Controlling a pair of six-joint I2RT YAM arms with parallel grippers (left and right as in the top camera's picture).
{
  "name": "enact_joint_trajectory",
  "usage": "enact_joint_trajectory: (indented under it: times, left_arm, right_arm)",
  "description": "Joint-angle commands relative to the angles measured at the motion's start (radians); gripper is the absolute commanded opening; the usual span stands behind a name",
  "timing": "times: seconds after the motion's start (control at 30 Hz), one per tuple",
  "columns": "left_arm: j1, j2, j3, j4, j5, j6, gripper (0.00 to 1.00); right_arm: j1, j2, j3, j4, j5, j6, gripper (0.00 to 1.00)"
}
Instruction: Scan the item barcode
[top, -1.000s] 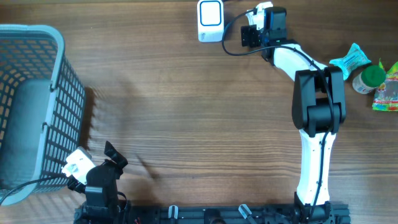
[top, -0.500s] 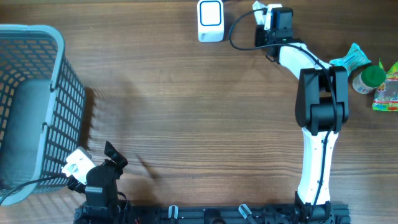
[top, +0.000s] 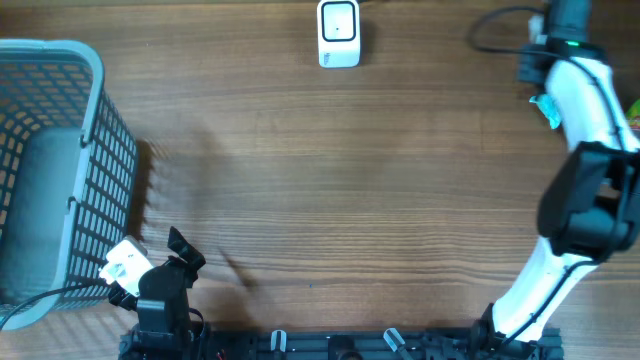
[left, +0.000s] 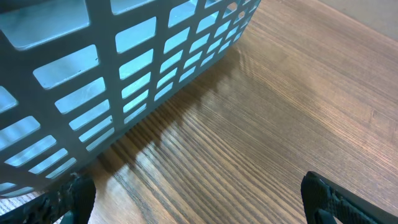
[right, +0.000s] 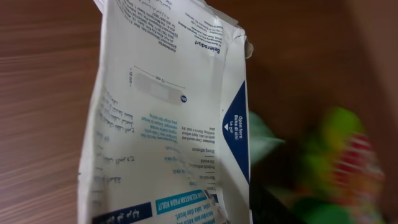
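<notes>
The right gripper (top: 562, 15), pinching the white packet (right: 168, 124), sits far right, the scanner (top: 338, 33) well to its left along the far edge (the spread left gripper (top: 178, 250) is farther).

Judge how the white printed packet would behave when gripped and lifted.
Probably fairly stiff: the white packet is cardboard, though it shows creases and a bent top edge. Likely light for its size, since it looks thin and flat. Its smooth printed cardboard might slip in a loose grip.

From overhead, looks straight down on the whole surface (top: 300, 170). From left wrist, faces close along the basket (left: 124, 74) wall, shared with overhead. From right wrist, crowds a white packet (right: 168, 124).
</notes>
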Motion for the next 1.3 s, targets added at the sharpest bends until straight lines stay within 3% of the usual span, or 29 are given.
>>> enact_joint_trajectory:
  times: [0.0,0.07,0.13,0.2,0.27,0.47,0.57,0.77,0.97,1.17,1.27]
  left_arm:
    - [0.005,-0.004,0.0,-0.001,0.001,-0.002,1.0]
    - [0.005,-0.004,0.0,-0.001,0.001,-0.002,1.0]
    - [0.005,-0.004,0.0,-0.001,0.001,-0.002,1.0]
    - [0.005,-0.004,0.0,-0.001,0.001,-0.002,1.0]
    - [0.005,-0.004,0.0,-0.001,0.001,-0.002,1.0]
    - [0.005,-0.004,0.0,-0.001,0.001,-0.002,1.0]
    - [0.005,-0.004,0.0,-0.001,0.001,-0.002,1.0]
    - [0.005,-0.004,0.0,-0.001,0.001,-0.003,1.0]
    - [0.005,-0.004,0.0,-0.001,0.001,-0.002,1.0]
    - [0.005,-0.004,0.0,-0.001,0.001,-0.002,1.0]
    - [0.005,-0.004,0.0,-0.001,0.001,-0.003,1.0]
  right_arm:
    - [-0.148,-0.003,-0.001,0.019,0.026,-0.016,0.49]
    - [-0.212,-0.003,-0.001,0.026,-0.06,-0.016,0.52]
    - [-0.249,-0.003,-0.001,0.026,-0.141,-0.012,0.74]
    - [-0.256,-0.011,0.0,0.028,-0.21,0.016,0.81]
    - [-0.25,-0.047,0.001,0.024,-0.293,0.033,0.99]
    - [-0.246,-0.375,0.002,0.01,-0.777,0.229,1.0]
    - [-0.227,-0.549,0.002,-0.047,-0.97,0.247,1.0]
    - [-0.201,-0.957,0.002,-0.198,-1.115,0.246,1.0]
    - [-0.201,-1.253,0.001,-0.351,-1.117,0.246,1.0]
    - [-0.201,-1.295,-0.003,-0.554,-1.11,0.247,1.0]
    - [-0.201,-1.295,-0.003,-0.588,-0.894,0.246,1.0]
